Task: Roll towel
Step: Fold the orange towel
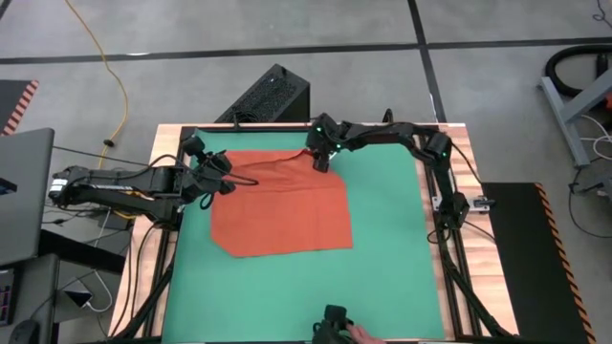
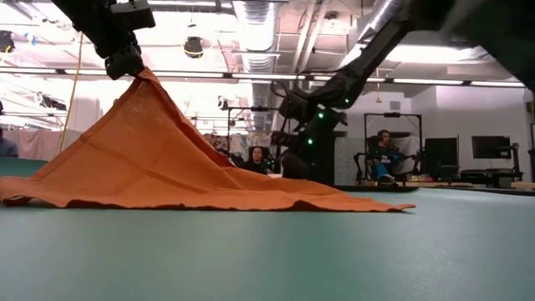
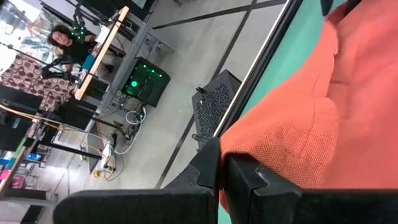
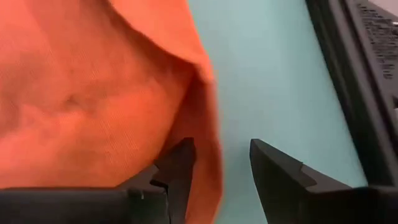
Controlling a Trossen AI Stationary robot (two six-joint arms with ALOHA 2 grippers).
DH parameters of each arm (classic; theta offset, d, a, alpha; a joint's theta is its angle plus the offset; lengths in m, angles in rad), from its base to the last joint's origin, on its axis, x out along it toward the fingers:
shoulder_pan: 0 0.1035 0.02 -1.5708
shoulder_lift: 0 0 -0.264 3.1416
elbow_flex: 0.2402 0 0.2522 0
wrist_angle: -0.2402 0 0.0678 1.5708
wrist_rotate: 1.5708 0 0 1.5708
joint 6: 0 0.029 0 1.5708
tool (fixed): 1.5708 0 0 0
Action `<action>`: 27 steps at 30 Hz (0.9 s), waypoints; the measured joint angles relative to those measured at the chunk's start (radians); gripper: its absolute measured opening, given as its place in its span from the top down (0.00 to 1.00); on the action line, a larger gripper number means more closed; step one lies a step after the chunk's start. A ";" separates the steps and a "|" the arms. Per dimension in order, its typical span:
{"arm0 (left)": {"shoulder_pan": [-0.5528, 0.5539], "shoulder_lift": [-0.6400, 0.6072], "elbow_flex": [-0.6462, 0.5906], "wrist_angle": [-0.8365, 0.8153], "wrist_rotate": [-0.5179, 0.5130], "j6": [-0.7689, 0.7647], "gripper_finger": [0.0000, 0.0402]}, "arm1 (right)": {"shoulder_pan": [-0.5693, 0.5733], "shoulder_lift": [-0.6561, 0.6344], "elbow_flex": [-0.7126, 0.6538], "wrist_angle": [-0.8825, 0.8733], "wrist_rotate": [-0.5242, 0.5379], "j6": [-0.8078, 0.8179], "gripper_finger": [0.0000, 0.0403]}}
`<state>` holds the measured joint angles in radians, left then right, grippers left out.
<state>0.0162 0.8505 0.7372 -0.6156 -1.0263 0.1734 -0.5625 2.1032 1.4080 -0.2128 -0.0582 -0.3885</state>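
Observation:
The orange-red towel point(image 1: 282, 215) lies on the green mat point(image 1: 392, 248), with its far-left part raised into a tent point(image 2: 167, 159). My left gripper point(image 1: 229, 180) is shut on that raised part, high above the mat point(image 2: 129, 63). My right gripper point(image 1: 321, 162) is open and low at the towel's far-right corner. In the right wrist view point(image 4: 217, 168) the towel's edge point(image 4: 208, 155) hangs in the gap beside one finger. I cannot tell whether it touches that finger. No white tag shows. My left gripper pinches the towel's far-left corner part point(image 3: 267, 149) between its two shut fingers point(image 3: 249, 183). It comes from above, slanting in from the table's left. That part is lifted clear. The cloth slopes down from it, fairly taut, to the near and right parts on the mat point(image 2: 334, 201).
A black perforated box point(image 1: 273, 96) stands just past the table's far edge. A small camera mount point(image 1: 333, 323) and a person's hand point(image 1: 361, 334) are at the near edge. A laptop point(image 1: 24, 191) sits off the table's left. Bare mat lies near and right of the towel.

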 joint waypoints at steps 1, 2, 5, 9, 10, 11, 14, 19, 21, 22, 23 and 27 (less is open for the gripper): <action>0.000 0.000 0.000 -0.001 0.001 0.000 1.00 | -0.001 0.009 0.024 -0.035 -0.016 0.006 0.55; 0.000 0.000 0.000 -0.002 0.000 -0.001 1.00 | -0.004 0.012 0.046 -0.070 -0.015 0.024 0.56; -0.001 0.000 0.000 -0.001 0.000 0.002 1.00 | -0.009 0.010 0.085 -0.153 0.029 0.034 0.65; -0.001 0.000 0.000 0.001 0.008 0.000 1.00 | -0.010 -0.023 0.123 -0.236 0.034 0.024 0.94; -0.001 0.000 0.000 0.001 0.012 -0.003 1.00 | -0.012 -0.034 0.128 -0.255 0.035 0.024 0.96; -0.001 0.000 0.000 0.003 0.018 -0.009 1.00 | -0.013 -0.045 0.129 -0.273 0.038 0.025 0.96; -0.001 0.000 0.000 0.008 0.025 -0.033 1.00 | -0.003 -0.085 0.128 -0.316 0.063 0.024 0.98; -0.001 0.000 0.000 0.009 0.022 -0.059 1.00 | 0.024 -0.196 0.128 -0.380 0.143 0.024 0.99; -0.001 0.000 0.000 0.009 0.012 -0.054 1.00 | 0.037 -0.233 0.128 -0.429 0.209 0.024 0.99; -0.001 0.000 0.000 0.010 0.002 -0.047 1.00 | 0.042 -0.249 0.128 -0.449 0.243 0.028 0.99; -0.001 0.000 0.000 0.010 -0.011 -0.037 1.00 | 0.043 -0.266 0.128 -0.467 0.265 0.037 0.99; 0.001 0.000 0.000 0.035 -0.065 0.036 1.00 | 0.053 -0.326 0.128 -0.524 0.364 0.071 1.00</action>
<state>0.0170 0.8505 0.7375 -0.5805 -1.0918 0.2093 -0.5091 1.7767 1.5360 -0.7370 0.3058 -0.3171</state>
